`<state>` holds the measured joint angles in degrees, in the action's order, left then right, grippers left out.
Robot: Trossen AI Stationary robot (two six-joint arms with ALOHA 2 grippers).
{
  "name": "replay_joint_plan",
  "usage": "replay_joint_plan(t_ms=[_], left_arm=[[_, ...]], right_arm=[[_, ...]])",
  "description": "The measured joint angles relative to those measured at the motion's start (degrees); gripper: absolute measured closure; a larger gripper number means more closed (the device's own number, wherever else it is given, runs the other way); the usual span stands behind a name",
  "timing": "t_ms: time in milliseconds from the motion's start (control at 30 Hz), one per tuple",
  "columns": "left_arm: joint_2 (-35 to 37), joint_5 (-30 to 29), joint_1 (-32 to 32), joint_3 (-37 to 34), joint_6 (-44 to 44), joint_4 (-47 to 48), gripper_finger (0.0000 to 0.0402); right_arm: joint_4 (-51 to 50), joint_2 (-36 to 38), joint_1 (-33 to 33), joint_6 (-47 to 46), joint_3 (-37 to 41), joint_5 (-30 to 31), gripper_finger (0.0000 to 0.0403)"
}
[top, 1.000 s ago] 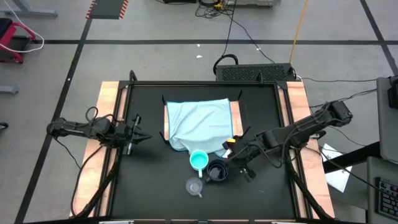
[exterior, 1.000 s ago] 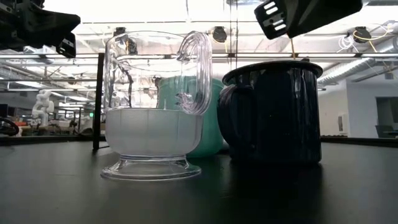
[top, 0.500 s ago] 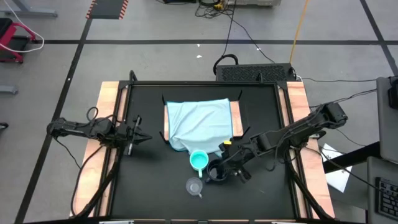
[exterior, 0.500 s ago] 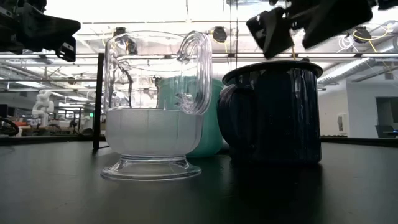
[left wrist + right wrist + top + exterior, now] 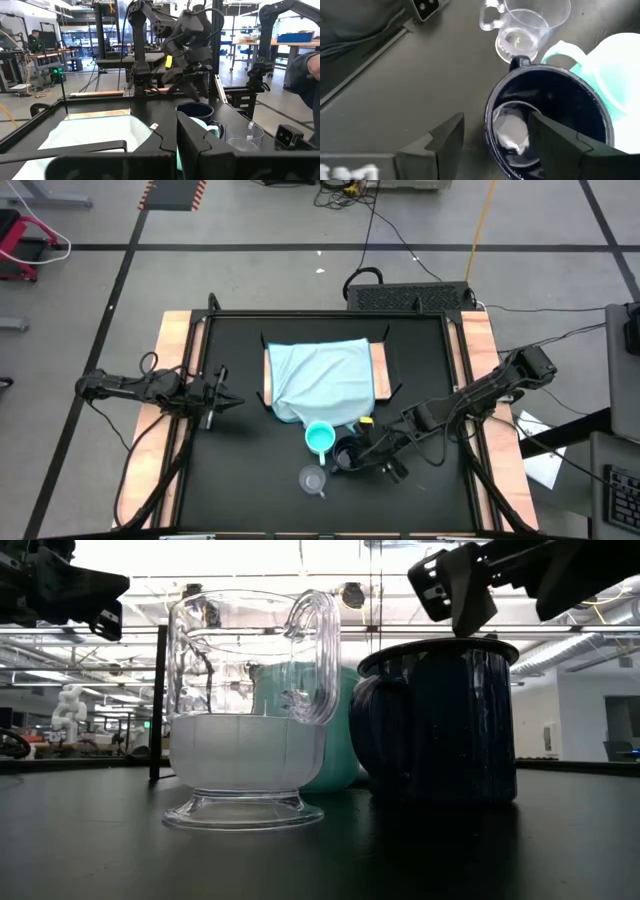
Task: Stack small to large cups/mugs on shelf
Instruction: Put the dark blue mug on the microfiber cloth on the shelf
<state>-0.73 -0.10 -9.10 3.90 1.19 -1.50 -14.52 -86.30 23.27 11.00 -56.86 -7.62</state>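
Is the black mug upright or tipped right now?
Upright: the black mug stands flat on the table, rim level, mouth open beneath the right pincer.

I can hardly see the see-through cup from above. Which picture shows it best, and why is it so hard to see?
High view: the clear cup is a faint smudge on the black table. Low view: it is sharp, backlit by bright ceiling lights.

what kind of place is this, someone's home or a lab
Most likely a robotics lab or workshop, not a home. Beyond the black table the left wrist view shows rows of workbenches, and the high view shows a concrete floor with loose cables.
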Motion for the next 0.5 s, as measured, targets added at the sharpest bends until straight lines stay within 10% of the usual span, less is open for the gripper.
replay_joint_plan(t_ms=[500], left_arm=[[0.0, 0.0, 0.0, 0.0, -1.7, 0.1, 0.0398]], right_arm=[[3.5, -2.7, 0.0, 0.6, 2.1, 3.1, 0.0196]])
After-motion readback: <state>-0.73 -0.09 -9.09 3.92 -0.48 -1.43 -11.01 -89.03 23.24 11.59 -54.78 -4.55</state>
